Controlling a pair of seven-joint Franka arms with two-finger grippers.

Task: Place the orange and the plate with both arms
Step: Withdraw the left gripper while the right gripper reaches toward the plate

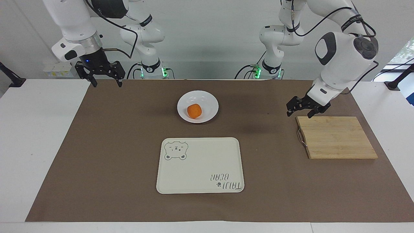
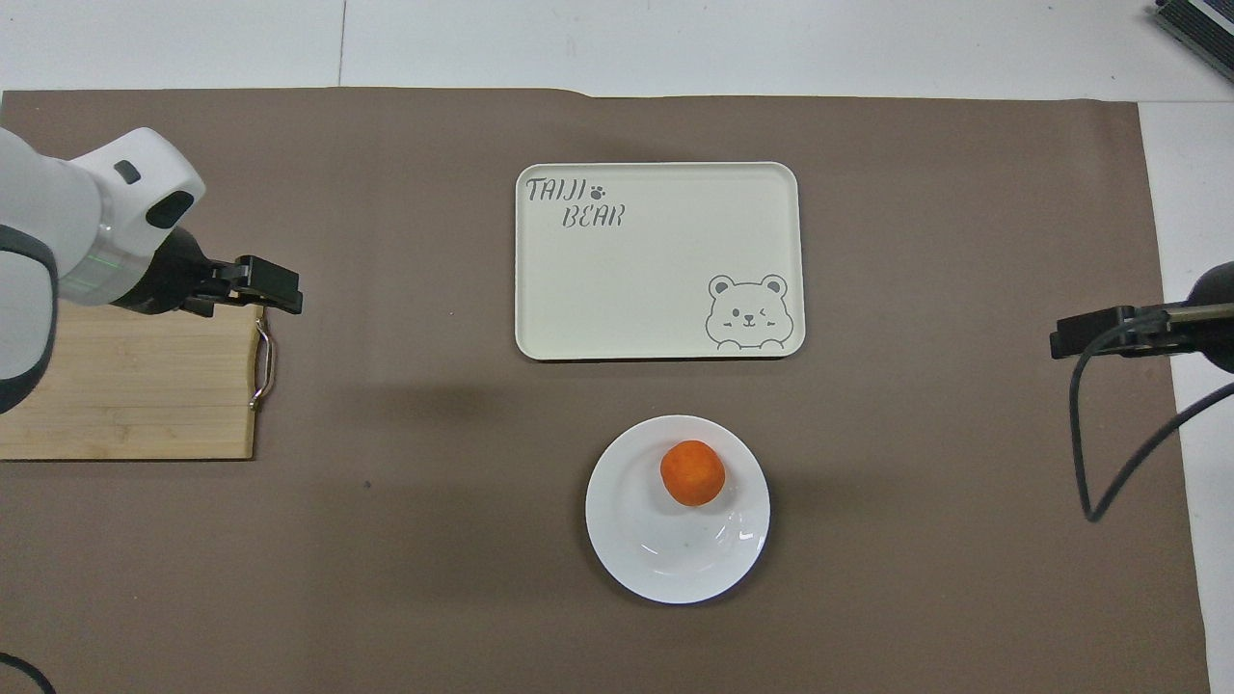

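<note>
Orange (image 1: 194, 111) sat in the well of the white plate (image 1: 210, 103), slightly off centre, toward the edge farther from the robots; plate rested on the brown mat (image 1: 129, 145) mid-bench, nearer to the robots than the cream bear tray (image 1: 200, 161). Tray lay flat and bare, just clear of the plate, which suggests it is the intended target for plate and fruit together. Left tool (image 1: 304, 106) hung high over the mat near the handle-side corner of the wooden cutting board (image 1: 336, 137) farther from the robots, toward the left arm's end of the bench, fingers spread wide, holding nothing; well apart from the plate. Right tool (image 1: 100, 72) hovered over the middle of the mat's side edge at the right arm's end, also spread wide and empty, pointing down. Neither tool touched any task object. Judgement: fruit-on-plate stage looked done, since the orange was already seated and both tools were free; plate not yet on the tray. Next step likely a rim grasp on the plate; the glossy wide rim offers a thin purchase, and the loose round orange could roll if the plate tips, so a level carry matters. Board with its metal loop handle (image 1: 300, 137) appeared uninvolved
</note>
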